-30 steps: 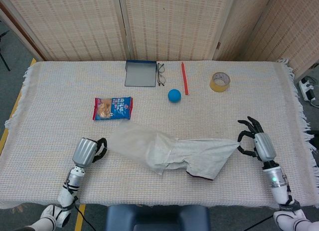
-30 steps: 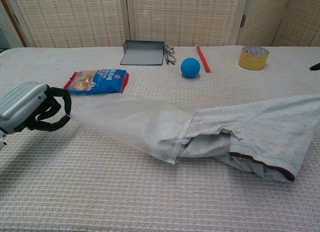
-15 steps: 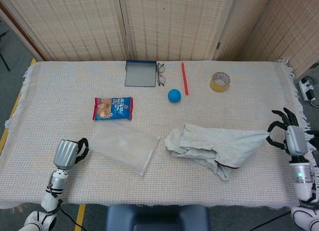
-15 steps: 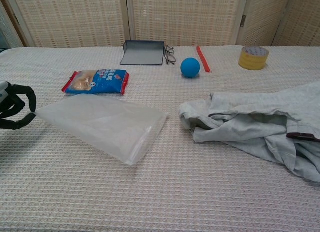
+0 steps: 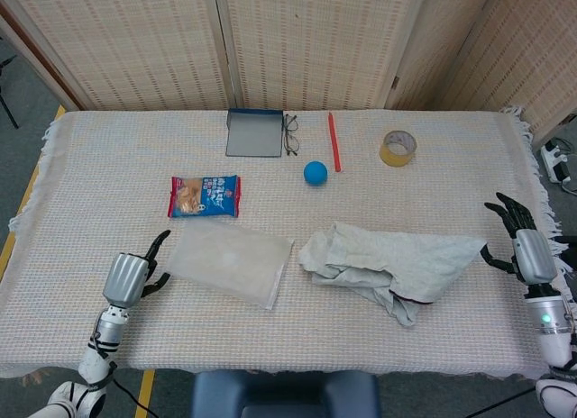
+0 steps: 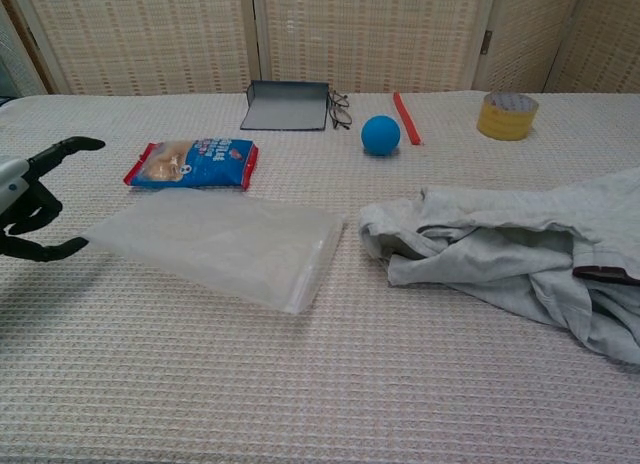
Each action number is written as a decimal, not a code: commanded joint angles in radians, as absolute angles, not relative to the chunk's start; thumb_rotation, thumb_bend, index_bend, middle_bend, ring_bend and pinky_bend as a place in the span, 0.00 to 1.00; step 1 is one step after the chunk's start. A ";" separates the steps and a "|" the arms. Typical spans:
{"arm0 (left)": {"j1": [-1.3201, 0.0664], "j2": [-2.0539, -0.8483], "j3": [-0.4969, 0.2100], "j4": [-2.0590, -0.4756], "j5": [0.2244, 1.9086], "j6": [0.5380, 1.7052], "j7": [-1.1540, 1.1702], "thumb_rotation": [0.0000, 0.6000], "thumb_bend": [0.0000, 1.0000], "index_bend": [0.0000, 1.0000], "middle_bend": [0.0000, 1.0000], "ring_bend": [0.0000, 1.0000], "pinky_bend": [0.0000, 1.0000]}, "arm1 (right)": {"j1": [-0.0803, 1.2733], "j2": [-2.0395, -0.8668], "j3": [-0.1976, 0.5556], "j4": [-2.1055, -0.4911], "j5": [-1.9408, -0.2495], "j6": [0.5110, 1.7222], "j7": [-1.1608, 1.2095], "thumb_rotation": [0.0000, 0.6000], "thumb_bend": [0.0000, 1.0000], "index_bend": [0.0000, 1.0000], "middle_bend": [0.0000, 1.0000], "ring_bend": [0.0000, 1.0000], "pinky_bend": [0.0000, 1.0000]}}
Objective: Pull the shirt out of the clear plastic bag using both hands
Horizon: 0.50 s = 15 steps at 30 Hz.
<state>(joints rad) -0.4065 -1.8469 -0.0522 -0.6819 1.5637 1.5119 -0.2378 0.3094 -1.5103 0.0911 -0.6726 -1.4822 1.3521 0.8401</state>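
Bare table runs along the near edge and between plastic bag and shirt. Behind, snack packet and blue ball crowd the middle.

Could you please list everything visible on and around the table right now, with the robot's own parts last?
shirt: one, grey, table's right, crumpled, outside the bag
plastic bag: one, clear, table's left, flat
snack packet: one, blue and red, behind the bag
ball: one, blue, centre
case: one, grey, far edge
glasses: one pair, dark, beside the case
stick: one, red, far edge
tape roll: one, yellowish, far right
left hand: open, by the bag
right hand: open, by the shirt
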 commanded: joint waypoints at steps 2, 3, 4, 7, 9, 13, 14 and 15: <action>-0.400 -1.729 -0.073 -0.865 1.526 1.469 -0.133 1.00 0.30 0.09 0.81 0.80 0.92 | 0.267 -1.342 0.065 -0.877 -1.488 1.356 0.639 1.00 0.23 0.00 0.00 0.00 0.00; -0.394 -1.696 -0.079 -0.928 1.512 1.459 -0.115 1.00 0.30 0.09 0.69 0.68 0.81 | 0.251 -1.284 0.059 -0.964 -1.481 1.355 0.575 1.00 0.20 0.00 0.00 0.00 0.00; -0.390 -1.672 -0.084 -0.973 1.504 1.455 -0.102 1.00 0.30 0.08 0.59 0.57 0.71 | 0.238 -1.240 0.058 -1.036 -1.474 1.360 0.532 1.00 0.17 0.00 0.00 0.00 0.00; -0.371 -1.592 -0.089 -1.117 1.490 1.458 -0.072 1.00 0.28 0.10 0.40 0.35 0.47 | 0.197 -1.105 0.046 -1.267 -1.455 1.375 0.392 1.00 0.12 0.00 0.00 0.00 0.00; -0.357 -1.525 -0.084 -1.238 1.479 1.444 -0.066 1.00 0.24 0.13 0.37 0.30 0.40 | 0.174 -1.032 0.036 -1.403 -1.454 1.390 0.314 1.00 0.10 0.00 0.00 0.00 0.00; -0.334 -1.407 -0.060 -1.442 1.489 1.434 -0.052 1.00 0.22 0.14 0.35 0.25 0.34 | 0.148 -0.976 0.012 -1.557 -1.505 1.437 0.174 1.00 0.09 0.00 0.00 0.00 0.00; -0.330 -1.383 -0.050 -1.481 1.494 1.428 -0.048 1.00 0.22 0.15 0.34 0.23 0.33 | 0.144 -0.976 0.007 -1.580 -1.517 1.445 0.133 1.00 0.09 0.00 0.00 0.00 0.00; -0.327 -1.350 -0.034 -1.532 1.497 1.410 -0.039 1.00 0.21 0.16 0.32 0.21 0.31 | 0.140 -0.983 0.000 -1.607 -1.530 1.451 0.074 1.00 0.09 0.00 0.00 0.00 0.00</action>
